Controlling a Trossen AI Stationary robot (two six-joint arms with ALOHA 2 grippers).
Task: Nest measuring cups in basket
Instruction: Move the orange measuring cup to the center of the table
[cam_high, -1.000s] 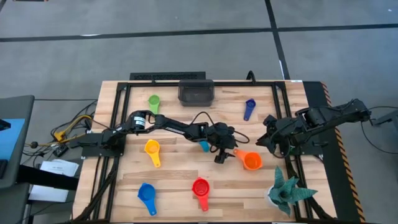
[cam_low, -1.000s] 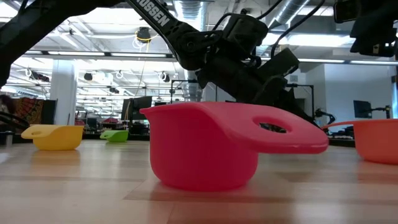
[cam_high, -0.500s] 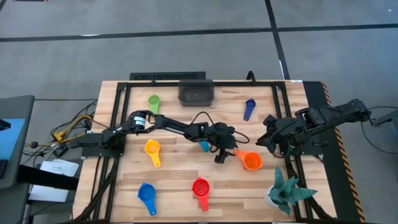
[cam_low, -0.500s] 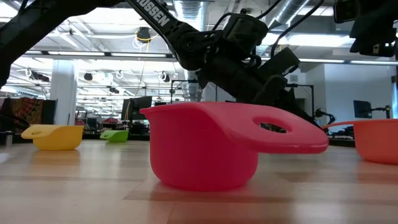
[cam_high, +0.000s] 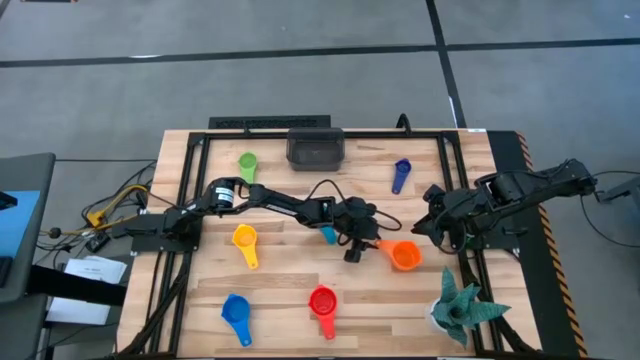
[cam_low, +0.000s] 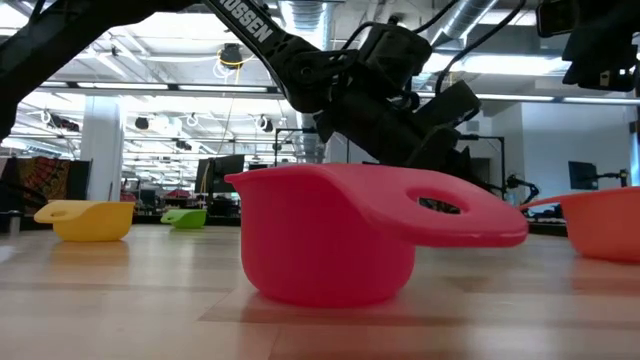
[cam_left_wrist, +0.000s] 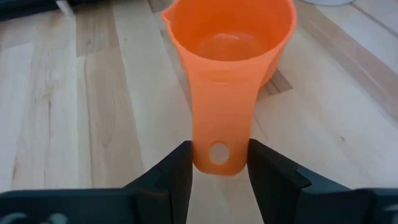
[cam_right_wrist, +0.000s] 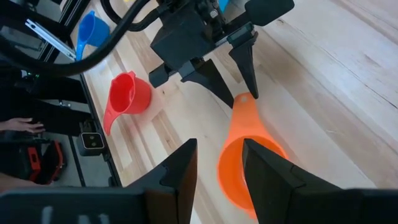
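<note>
The orange measuring cup stands upright right of the table's middle, its handle pointing toward my left gripper. That gripper is shut on the handle's end. My right gripper hangs open above the table just right of the cup, holding nothing. The dark basket stands at the far edge. Green, dark blue, yellow, blue and red cups rest on their bases. A light blue cup is half hidden under my left arm. My left gripper pinches the free end of the orange cup's handle, the end with the hole, between its two fingers, one on each side edge. The fingers slant down from the table's left and run along the handle. The cup's bowl stands on the table.
A teal spiky plant-like thing stands at the near right corner. A black frame rail runs along the table's sides, and cables lie beyond the left edge. In the low view the red cup fills the foreground.
My left gripper's fingers have drawn together onto the orange cup's handle, and the cup has shifted slightly toward that gripper. Both arms have otherwise kept still.
</note>
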